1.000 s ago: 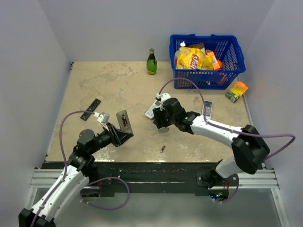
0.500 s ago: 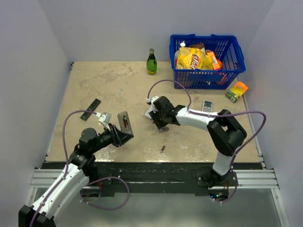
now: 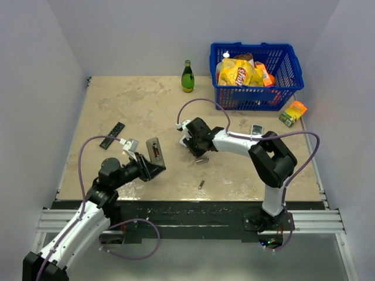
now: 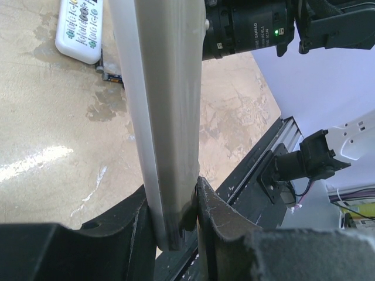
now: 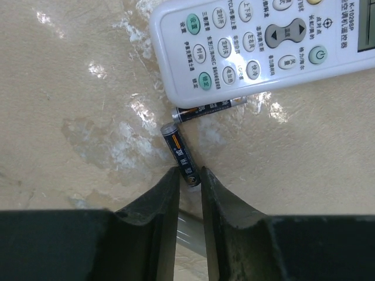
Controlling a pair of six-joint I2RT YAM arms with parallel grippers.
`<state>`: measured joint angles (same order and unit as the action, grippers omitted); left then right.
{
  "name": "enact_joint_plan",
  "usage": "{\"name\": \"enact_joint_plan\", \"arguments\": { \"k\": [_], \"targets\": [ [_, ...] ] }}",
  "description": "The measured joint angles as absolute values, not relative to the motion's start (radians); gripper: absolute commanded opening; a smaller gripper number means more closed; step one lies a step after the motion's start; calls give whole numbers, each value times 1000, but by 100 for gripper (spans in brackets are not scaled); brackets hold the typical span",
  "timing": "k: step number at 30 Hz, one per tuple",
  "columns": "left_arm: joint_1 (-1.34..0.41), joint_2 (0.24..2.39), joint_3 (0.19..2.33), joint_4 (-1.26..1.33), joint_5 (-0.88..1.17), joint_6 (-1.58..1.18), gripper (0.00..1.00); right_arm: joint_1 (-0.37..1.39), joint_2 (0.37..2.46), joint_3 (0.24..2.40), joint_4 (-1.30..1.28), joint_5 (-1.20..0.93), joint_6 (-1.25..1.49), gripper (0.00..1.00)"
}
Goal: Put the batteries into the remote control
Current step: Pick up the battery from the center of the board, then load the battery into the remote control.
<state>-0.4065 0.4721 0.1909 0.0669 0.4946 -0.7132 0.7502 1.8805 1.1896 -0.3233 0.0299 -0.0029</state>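
Note:
My left gripper (image 3: 146, 167) (image 4: 173, 205) is shut on the lower end of the remote control (image 3: 153, 150) (image 4: 167, 111) and holds it upright above the table, its grey back in view. My right gripper (image 3: 196, 153) (image 5: 189, 175) is down at the table, its narrow jaws closed on the end of a dark battery (image 5: 180, 155). A second battery (image 5: 210, 109) lies beside it against the edge of a white remote (image 5: 263, 41). A third battery (image 3: 201, 184) lies alone near the front edge.
A white remote (image 3: 186, 138) lies by the right gripper, with a small grey piece (image 3: 202, 160) just in front. Another white remote (image 3: 256, 130), a black strip (image 3: 112, 135), a green bottle (image 3: 187, 76), a blue basket (image 3: 293, 82) and an orange-green box (image 3: 293, 113) lie around.
The right gripper has moved left toward the white remote, and its arm has folded at the elbow. The left arm and the remote control have not moved.

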Motion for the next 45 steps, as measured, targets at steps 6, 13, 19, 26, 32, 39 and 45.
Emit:
{"name": "enact_joint_plan", "arguments": {
  "k": [6,13,19,26,32,39,45],
  "targets": [
    [-406,484,191,89,498,-714,0,750,1880,1191,-337,9,-22,4],
    [-406,484,176,119,501,-722,0,746,1855,1169,-348,-22,-28,0],
    [-407,486,125,169,501,-739,0,746,1737,1138,-365,-58,-21,0],
    [-407,530,86,260,499,-751,0,776,1520,1125,-374,-130,46,0],
    [-407,582,71,344,497,-767,0,878,1461,1153,-385,-173,125,0],
    [-407,595,67,387,493,-768,0,963,1485,1200,-389,-180,202,0],
    [-410,596,67,404,489,-768,0,989,1521,1243,-380,-186,249,0]
  ]
}}
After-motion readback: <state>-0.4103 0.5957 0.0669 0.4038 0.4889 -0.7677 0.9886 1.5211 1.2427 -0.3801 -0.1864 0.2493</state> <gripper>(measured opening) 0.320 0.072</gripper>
